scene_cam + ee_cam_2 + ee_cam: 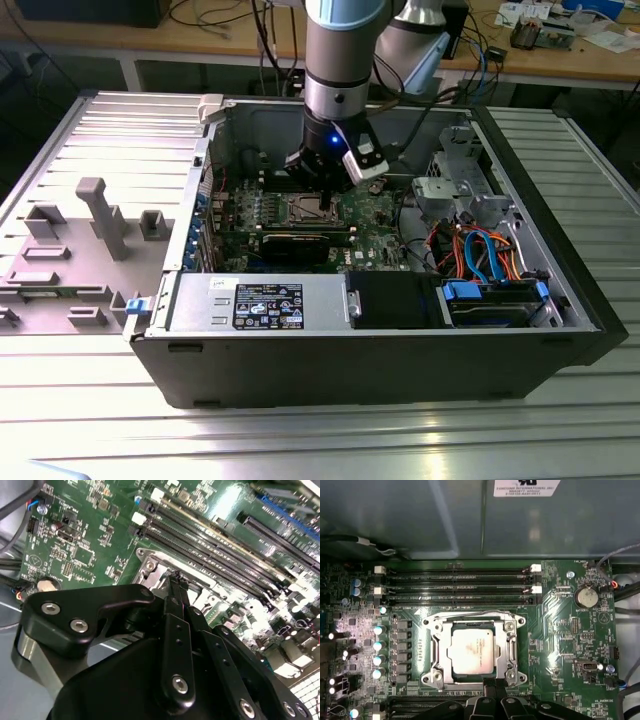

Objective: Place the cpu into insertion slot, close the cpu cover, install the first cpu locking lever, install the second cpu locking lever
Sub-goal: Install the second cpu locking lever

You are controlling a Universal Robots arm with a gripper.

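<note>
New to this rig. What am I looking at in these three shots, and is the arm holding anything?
It is a single robot arm reaching into an open computer case that lies on a metal table. The exterior view comes from a camera off the arm; both wrist views come from cameras riding on it.

In the first wrist view, the green motherboard fills the scene. The cpu already sits in the insertion slot, and the cpu cover frames it, apparently closed.

The gripper hangs just above the edge of the socket. Its black fingers are drawn together and I see nothing held between them.
</note>
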